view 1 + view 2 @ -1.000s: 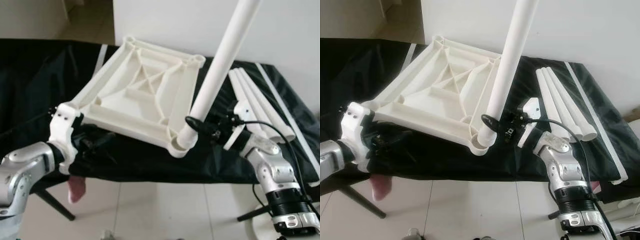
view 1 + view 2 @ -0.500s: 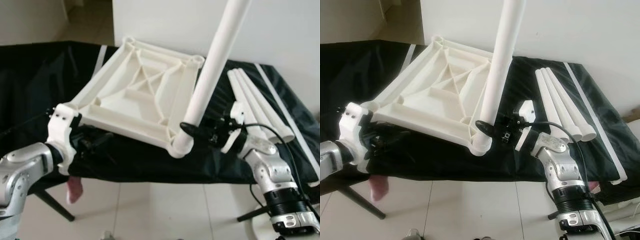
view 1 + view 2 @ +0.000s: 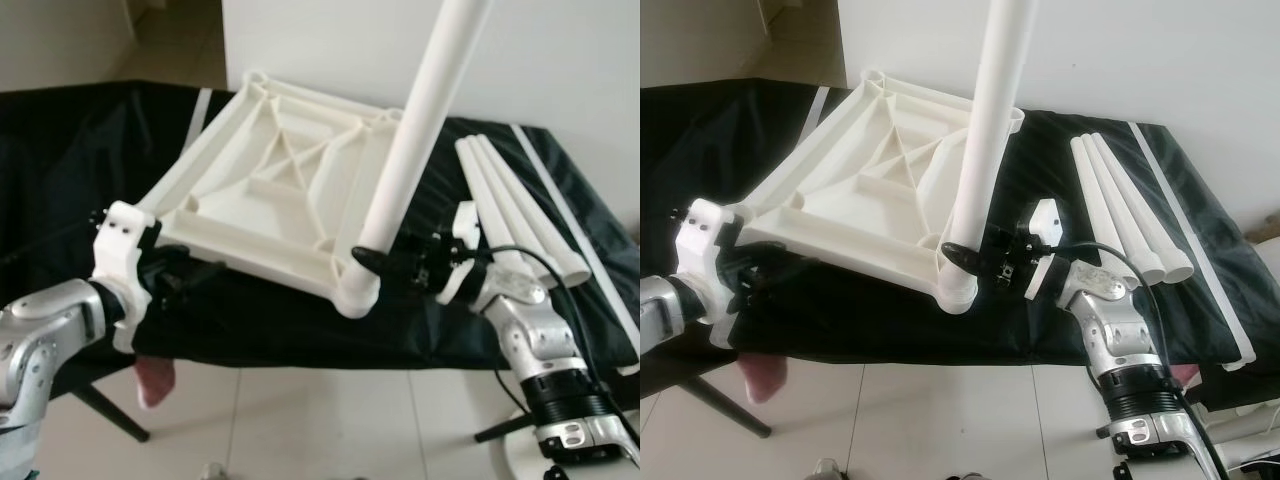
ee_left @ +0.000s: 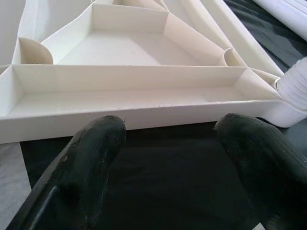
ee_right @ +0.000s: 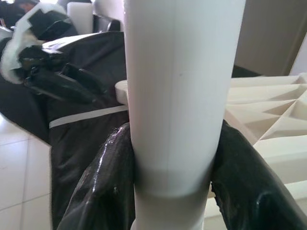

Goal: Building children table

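The white plastic tabletop (image 3: pixel 280 190) lies upside down on the black-covered table, ribs facing up. A white tube leg (image 3: pixel 420 110) stands nearly upright with its base at the tabletop's near right corner socket (image 3: pixel 355 292). My right gripper (image 3: pixel 375 262) is shut on the leg just above its base; in the right wrist view its fingers (image 5: pixel 103 182) press both sides of the tube. At the near left corner, my left gripper (image 3: pixel 190 275) is open, its fingers (image 4: pixel 91 148) apart just in front of the tabletop's rim (image 4: pixel 144 112).
Three spare white legs (image 3: pixel 515 215) lie side by side on the black cloth (image 3: pixel 60 150) to the right. A white wall rises behind the table. Tiled floor (image 3: pixel 300 420) lies below the front edge, with a pink object (image 3: pixel 155 380) and a dark table leg (image 3: pixel 105 410).
The leg has swung more upright and its base has shifted left over the corner socket, carried by my right gripper. The left gripper stays at the near left corner.
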{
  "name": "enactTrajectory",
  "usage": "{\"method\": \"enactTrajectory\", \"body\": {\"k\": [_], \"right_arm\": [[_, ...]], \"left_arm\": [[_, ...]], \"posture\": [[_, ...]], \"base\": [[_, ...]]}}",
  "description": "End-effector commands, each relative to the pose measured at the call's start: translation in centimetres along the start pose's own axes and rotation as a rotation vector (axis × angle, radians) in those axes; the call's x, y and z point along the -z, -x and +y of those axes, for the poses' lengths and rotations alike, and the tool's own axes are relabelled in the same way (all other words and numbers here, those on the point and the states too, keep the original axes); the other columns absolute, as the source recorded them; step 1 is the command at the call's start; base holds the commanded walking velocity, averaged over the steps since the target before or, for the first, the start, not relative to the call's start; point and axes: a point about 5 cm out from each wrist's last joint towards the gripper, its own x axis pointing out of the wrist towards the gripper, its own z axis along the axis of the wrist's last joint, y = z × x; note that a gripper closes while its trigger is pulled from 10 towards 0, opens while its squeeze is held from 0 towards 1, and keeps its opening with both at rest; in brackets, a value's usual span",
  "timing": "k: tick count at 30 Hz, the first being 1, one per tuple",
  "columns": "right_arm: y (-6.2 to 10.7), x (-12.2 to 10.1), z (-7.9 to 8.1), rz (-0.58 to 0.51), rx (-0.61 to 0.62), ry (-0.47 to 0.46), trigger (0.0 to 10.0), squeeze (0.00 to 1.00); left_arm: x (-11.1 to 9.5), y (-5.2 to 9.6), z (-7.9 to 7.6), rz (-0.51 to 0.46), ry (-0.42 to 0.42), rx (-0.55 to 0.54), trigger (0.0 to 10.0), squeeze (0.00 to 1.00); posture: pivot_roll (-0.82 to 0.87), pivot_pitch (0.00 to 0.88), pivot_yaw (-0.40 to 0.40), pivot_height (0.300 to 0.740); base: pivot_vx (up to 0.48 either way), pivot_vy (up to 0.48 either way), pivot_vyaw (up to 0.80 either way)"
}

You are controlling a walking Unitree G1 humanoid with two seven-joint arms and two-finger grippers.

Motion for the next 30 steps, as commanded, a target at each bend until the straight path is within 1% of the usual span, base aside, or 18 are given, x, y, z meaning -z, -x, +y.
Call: {"method": "enactTrajectory", "body": {"k": [1,9,10,13,17,20,30], "right_arm": [[0.5,2.1,0.0,0.102,0.041,-0.024,10.0,0.0],[0.7,2.2,-0.1,0.112,0.058,-0.003,10.0,0.0],[0.7,2.3,-0.2,0.122,0.068,0.02,10.0,0.0],[0.9,2.5,-0.3,0.146,0.064,0.036,10.0,0.0],[1.3,2.3,-0.2,0.157,0.028,0.028,10.0,0.0],[1.7,2.1,0.4,0.167,-0.03,0.009,10.0,0.0],[2.2,1.8,0.4,0.167,-0.02,0.012,10.0,0.0]], "left_arm": [[-0.1,0.0,0.0,0.005,0.003,-0.02,10.0,0.0],[-0.1,0.0,0.1,0.006,0.009,-0.029,10.0,0.0],[-0.1,0.0,0.2,0.007,0.009,-0.03,10.0,0.0],[-0.3,0.0,0.2,0.006,0.006,-0.031,10.0,0.0],[-0.3,0.1,0.3,0.007,0.004,-0.032,10.0,0.0],[-0.3,0.1,0.3,0.008,0.003,-0.033,10.0,0.0],[-0.5,0.0,0.4,0.008,0.002,-0.027,10.0,0.0]], "posture": [[0.15,0.139,-0.106,0.74],[0.15,0.138,-0.103,0.74],[0.15,0.138,-0.103,0.74],[0.15,0.136,-0.103,0.74],[0.15,0.137,-0.103,0.74],[0.15,0.136,-0.103,0.74],[0.14,0.13,-0.1,0.74]], "base": [[0.0,0.0,0.0],[0.0,0.0,0.0],[0.0,0.0,0.0],[0.0,0.0,0.0],[0.0,0.0,0.0],[0.0,0.0,0.0],[0.0,0.0,0.0]]}}
